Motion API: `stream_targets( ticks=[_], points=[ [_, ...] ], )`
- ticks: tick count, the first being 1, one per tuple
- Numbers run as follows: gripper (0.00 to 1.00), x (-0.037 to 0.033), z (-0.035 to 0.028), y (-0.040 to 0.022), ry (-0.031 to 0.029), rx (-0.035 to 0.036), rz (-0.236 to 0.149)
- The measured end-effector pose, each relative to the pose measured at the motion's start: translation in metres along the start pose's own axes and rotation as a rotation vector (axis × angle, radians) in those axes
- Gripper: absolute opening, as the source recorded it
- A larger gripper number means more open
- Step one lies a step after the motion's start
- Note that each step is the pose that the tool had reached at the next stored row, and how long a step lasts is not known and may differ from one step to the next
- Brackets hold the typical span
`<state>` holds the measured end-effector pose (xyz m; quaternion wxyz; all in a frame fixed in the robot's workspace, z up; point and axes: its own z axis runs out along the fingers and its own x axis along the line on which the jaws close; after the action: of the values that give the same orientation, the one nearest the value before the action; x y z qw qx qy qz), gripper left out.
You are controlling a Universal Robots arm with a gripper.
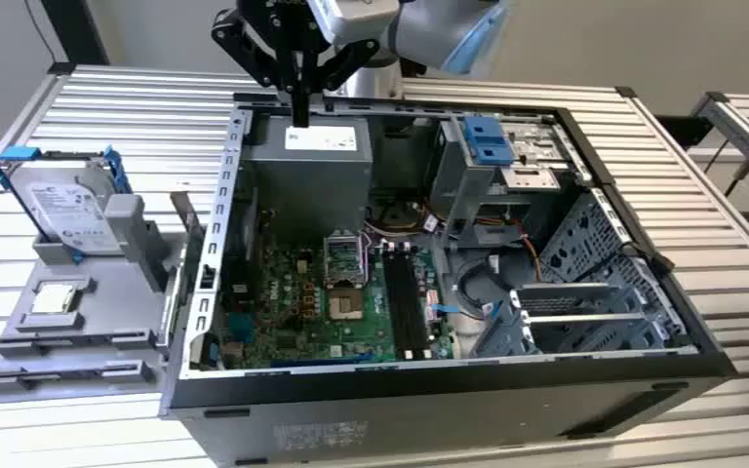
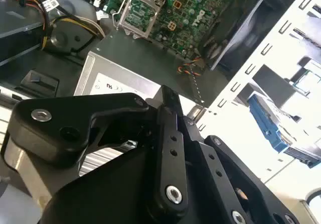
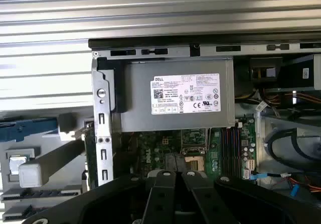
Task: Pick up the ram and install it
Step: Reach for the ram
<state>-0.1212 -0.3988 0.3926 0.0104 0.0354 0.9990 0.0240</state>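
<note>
Open computer case (image 1: 479, 385) sits on the slatted tabletop (image 1: 128, 97), green motherboard (image 1: 303, 307) inside, grey power supply (image 1: 307, 171) beside it. At the exterior view's left, a blue-bracketed hard drive (image 1: 69, 210) stands in a grey fixture (image 1: 121, 322).

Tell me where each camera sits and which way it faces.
Exterior view: off the arm and high up, looking down into the open computer case on the slatted table; the arm's end and gripper hang over the power supply.
First wrist view: on the arm, looking straight down on the power supply and motherboard, with the gripper's black linkage in the foreground.
Second wrist view: on the arm, looking obliquely past the linkage at the same parts.
Shared: all three views show the power supply and motherboard.
</note>
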Motion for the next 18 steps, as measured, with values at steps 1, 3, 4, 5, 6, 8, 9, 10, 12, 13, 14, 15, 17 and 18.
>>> stream_targets(
  ticks=[1,3,4,5,6,8,9,10,12,13,14,15,17,18],
  points=[
    [0.00,0.0000,0.0000,0.0000,0.0000,0.0000,0.000],
    [0.00,0.0000,0.0000,0.0000,0.0000,0.0000,0.000],
    [0.00,0.0000,0.0000,0.0000,0.0000,0.0000,0.000],
    [0.00,0.0000,0.0000,0.0000,0.0000,0.0000,0.000],
    [0.00,0.0000,0.0000,0.0000,0.0000,0.0000,0.000],
    [0.00,0.0000,0.0000,0.0000,0.0000,0.0000,0.000],
    [0.00,0.0000,0.0000,0.0000,0.0000,0.0000,0.000],
    [0.00,0.0000,0.0000,0.0000,0.0000,0.0000,0.000],
    [0.00,0.0000,0.0000,0.0000,0.0000,0.0000,0.000],
    [0.00,0.0001,0.0000,0.0000,0.0000,0.0000,0.000],
    [0.00,0.0008,0.0000,0.0000,-0.0001,0.0000,0.000],
    [0.00,0.0019,-0.0001,-0.0001,0.0000,0.0001,0.000],
    [0.00,0.0050,-0.0002,-0.0003,0.0000,0.0001,0.000],
    [0.00,0.0075,-0.0003,-0.0005,0.0000,0.0002,0.000]
  ],
)
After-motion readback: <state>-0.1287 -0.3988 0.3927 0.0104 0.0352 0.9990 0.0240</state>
